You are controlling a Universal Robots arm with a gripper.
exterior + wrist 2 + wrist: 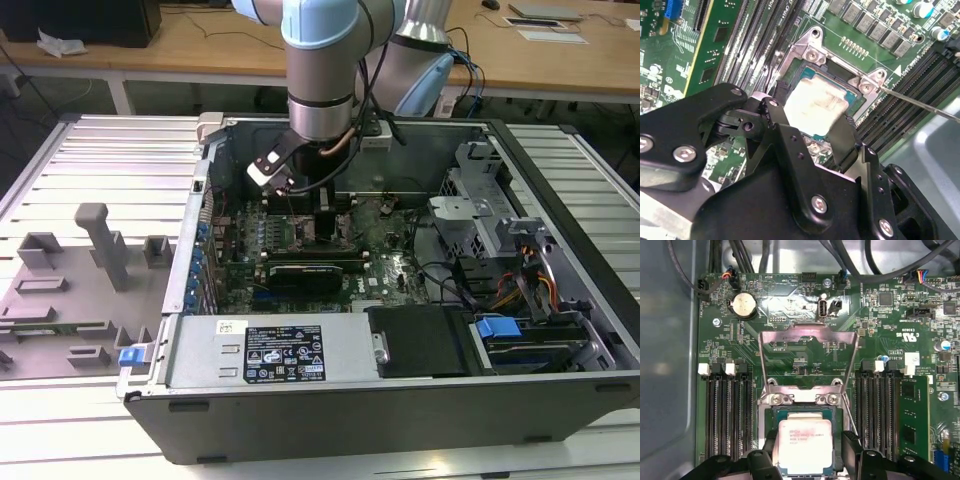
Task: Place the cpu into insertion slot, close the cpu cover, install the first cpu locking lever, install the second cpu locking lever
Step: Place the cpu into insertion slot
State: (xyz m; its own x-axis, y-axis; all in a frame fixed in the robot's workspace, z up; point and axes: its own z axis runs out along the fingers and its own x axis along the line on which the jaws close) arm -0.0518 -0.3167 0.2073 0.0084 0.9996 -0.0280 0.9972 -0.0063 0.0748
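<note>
**Chip at the slot, cover raised**

In the exterior view the arm (320, 70) reaches straight down into an open computer case (400, 400) that lies flat on a slatted metal desk (100, 160). The hand (325, 222) is low over the middle of the green motherboard (740, 340). On the desk, towards the exterior view's left, sits a grey tray of moulded fixtures (60, 300), right beside the case.

Both wrist views look down onto the insertion slot (801, 411). The cpu (805, 442), its pale metal top facing up, lies square within the slot's frame, with the green edge of its board showing around the metal. The hand is narrow and is open around the chip: its black fingers (844, 142) stand beside two opposite edges of the cpu, one on each side.

The cpu cover (809, 334) is open. It stands tilted up from its hinge at the slot's edge, and the motherboard shows through its cut-out centre. A thin locking lever (920, 104) juts out from one corner of the slot and crosses over the neighbouring memory slots (727, 410), which flank the insertion slot on both sides. Beyond the raised cover a round coin battery (743, 305) sits on the board.
</note>
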